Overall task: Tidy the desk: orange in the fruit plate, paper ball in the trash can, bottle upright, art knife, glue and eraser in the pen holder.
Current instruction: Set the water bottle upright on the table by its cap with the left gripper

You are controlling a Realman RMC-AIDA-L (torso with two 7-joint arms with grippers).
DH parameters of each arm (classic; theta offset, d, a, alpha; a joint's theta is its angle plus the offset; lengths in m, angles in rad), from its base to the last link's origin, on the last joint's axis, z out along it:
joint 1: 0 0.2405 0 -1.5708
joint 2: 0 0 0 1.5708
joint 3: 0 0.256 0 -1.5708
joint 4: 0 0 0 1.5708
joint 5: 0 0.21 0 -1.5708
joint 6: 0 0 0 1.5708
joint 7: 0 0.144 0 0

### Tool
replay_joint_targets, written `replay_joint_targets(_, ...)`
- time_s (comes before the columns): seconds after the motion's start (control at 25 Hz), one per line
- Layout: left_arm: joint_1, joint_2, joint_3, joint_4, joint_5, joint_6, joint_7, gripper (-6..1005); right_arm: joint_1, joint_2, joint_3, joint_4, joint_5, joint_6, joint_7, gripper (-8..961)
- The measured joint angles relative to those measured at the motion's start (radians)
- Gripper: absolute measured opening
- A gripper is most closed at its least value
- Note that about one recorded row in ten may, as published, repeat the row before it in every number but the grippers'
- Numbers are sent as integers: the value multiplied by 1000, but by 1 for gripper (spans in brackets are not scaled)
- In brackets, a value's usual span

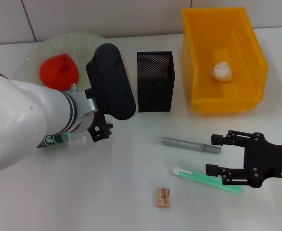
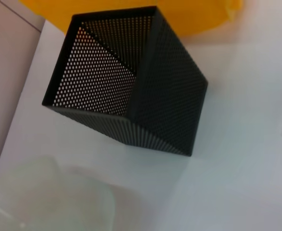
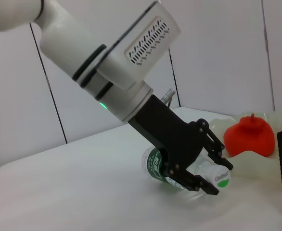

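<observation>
Bottle, lying on the surface, gripped between the left gripper fingers, not yet upright. Orange in plate, paper ball binned. Art knife, glue, eraser remain.

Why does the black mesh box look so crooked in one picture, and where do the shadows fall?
Left wrist view: the pen holder looks skewed because the camera is close and tilted; the fruit plate is blurred. Head view: soft shadows lie under the left gripper and beside the trash can; the light is even.
</observation>
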Motion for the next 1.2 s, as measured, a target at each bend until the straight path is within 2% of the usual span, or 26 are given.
replay_joint_targets(0.28,41,1,-1,122,-1,96,-24,449,-7,0,3,0,0,0,0,790)
replay_joint_targets(0.36,75,2,-14,182,-2,116,-29,447,-7,0,3,0,0,0,0,790)
replay_joint_targets(0.68,124,3,-52,240,-16,116,-32,444,-3,0,3,0,0,-1,0,790)
replay_joint_targets(0.96,185,9,-138,343,-116,125,5,442,2,0,3,-2,2,-9,0,790)
replay_joint_targets(1.2,219,8,-163,383,-127,125,11,442,4,0,3,-6,5,-11,0,790)
